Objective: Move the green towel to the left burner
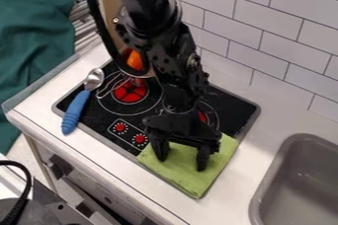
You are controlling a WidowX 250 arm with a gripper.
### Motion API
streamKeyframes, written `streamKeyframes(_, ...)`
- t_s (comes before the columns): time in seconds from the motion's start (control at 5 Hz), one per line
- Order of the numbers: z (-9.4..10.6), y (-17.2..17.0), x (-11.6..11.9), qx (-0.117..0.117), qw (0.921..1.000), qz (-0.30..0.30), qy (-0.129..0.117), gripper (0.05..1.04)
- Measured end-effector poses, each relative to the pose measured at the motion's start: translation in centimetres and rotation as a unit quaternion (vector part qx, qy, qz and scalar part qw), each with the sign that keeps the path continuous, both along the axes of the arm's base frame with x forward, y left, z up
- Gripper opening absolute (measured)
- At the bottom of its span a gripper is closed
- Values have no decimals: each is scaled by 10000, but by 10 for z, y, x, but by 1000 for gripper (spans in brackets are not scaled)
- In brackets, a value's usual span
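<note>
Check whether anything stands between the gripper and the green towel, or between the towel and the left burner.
Nothing visible does. The open gripper is right at the green towel; only flat-looking red dials lie toward the left burner. The blue-handled spoon lies beyond that burner.

White countertop has a gray sink (pixel 263 189) & black cooktop (pixel 231 108) w/ red-centered burners (pixel 130 91), a green towel (pixel 182 167) on the cooktop's near end, & a blue-handled metal scoop (pixel 77 108) across its opp. edge.
</note>
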State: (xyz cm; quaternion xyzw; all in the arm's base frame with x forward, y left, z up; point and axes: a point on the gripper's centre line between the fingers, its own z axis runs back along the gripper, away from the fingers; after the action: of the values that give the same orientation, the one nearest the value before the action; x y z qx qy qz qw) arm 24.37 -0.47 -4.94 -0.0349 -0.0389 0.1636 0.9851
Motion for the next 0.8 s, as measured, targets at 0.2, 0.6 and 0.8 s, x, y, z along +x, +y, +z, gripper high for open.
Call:
streamKeyframes(0.2,1,11,4,138,9997,-169,-51,1003)
streamKeyframes(0.6,2,42,31,337,9982,-412,-293,1003)
streamKeyframes(0.8,1,56,39,367,9983,-319,-317,1003)
